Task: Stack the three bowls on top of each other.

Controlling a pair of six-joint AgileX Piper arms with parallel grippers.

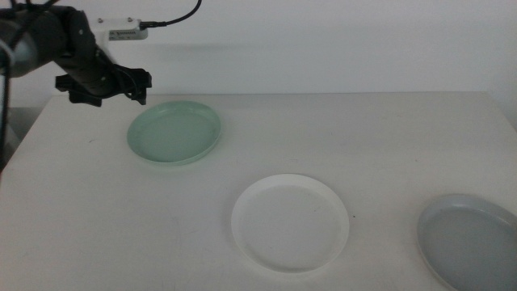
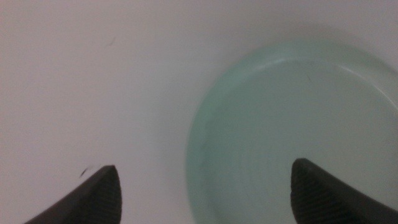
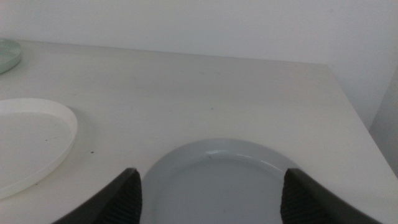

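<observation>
The mint green bowl (image 1: pixel 174 133) sits at the back left of the table. My left gripper (image 1: pixel 139 87) hovers above its back left rim, jaws open and empty; in the left wrist view the gripper (image 2: pixel 204 167) straddles the bowl's edge (image 2: pixel 298 118). The white bowl (image 1: pixel 291 222) lies at the front middle. The light grey bowl (image 1: pixel 472 241) lies at the front right, partly cut off by the picture's edge. My right gripper (image 3: pixel 210 172) is out of the middle view; it is open and empty, well above the grey bowl's (image 3: pixel 217 180) near rim.
The white table (image 1: pixel 363 137) has its right edge close to the grey bowl and a white wall behind. A cable and a white box (image 1: pixel 121 31) sit on the left arm. The white bowl (image 3: pixel 25 143) and mint bowl (image 3: pixel 7 55) show in the right wrist view.
</observation>
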